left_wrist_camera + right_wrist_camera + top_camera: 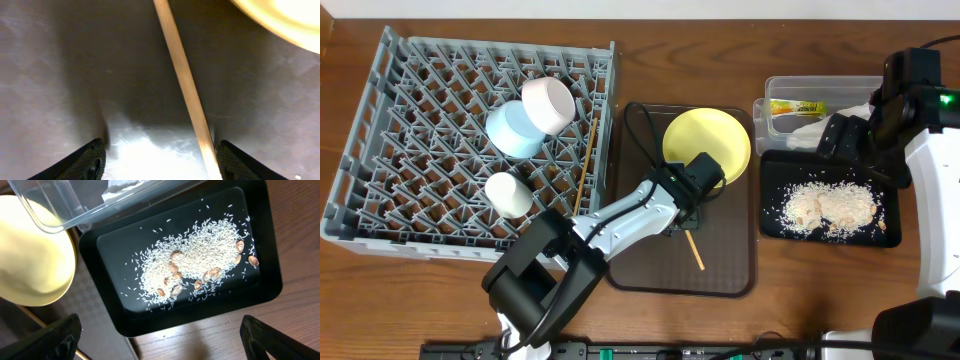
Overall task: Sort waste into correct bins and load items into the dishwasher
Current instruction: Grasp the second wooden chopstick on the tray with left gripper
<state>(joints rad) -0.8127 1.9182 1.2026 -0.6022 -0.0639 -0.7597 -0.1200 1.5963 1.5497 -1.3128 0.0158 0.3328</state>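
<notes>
My left gripper is open, low over the brown tray, straddling a wooden chopstick. In the left wrist view the chopstick lies between the fingers, close to the right one. The yellow plate sits on the same tray. A second chopstick, the light blue bowl, the white bowl and the white cup are in the grey dish rack. My right gripper is open and empty above the black tray of rice scraps.
The clear tub behind the black tray holds the yellow-green sachet and the white napkin. The brown serving tray lies between the rack and the bins. My right arm hangs over the tub's right end.
</notes>
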